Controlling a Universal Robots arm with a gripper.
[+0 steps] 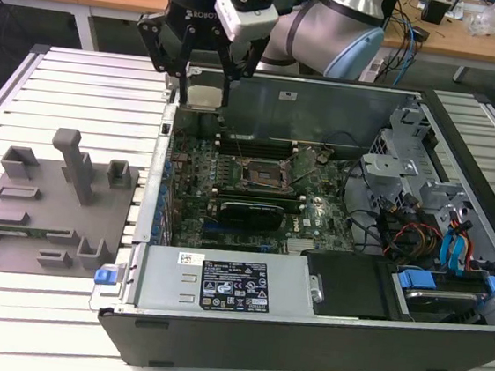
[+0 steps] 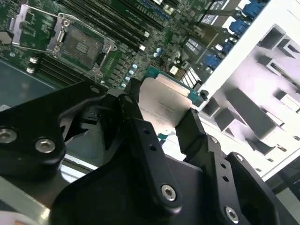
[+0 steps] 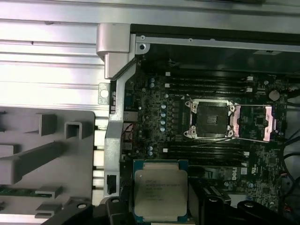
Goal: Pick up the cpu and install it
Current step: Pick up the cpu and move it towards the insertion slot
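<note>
My gripper [image 1: 206,88] is shut on the cpu [image 1: 205,96], a thin square chip with a pale silver top. It hangs in the air over the far corner of the open computer case [image 1: 303,333], on the exterior view's left. In both wrist views the cpu [image 2: 164,105] [image 3: 160,192] sits clamped by its edges between the black fingers [image 2: 136,117]. The open black socket [image 1: 262,176] [image 3: 211,117] [image 2: 82,44] lies on the motherboard, apart from the cpu, with its metal frame lifted.
A grey plastic tray [image 1: 50,209] [image 3: 42,145] with upright blocks lies on the slatted table at the exterior view's left of the case. Memory slots, cables and drive bays [image 1: 454,243] crowd the case interior. A cluttered desk [image 1: 475,41] runs behind.
</note>
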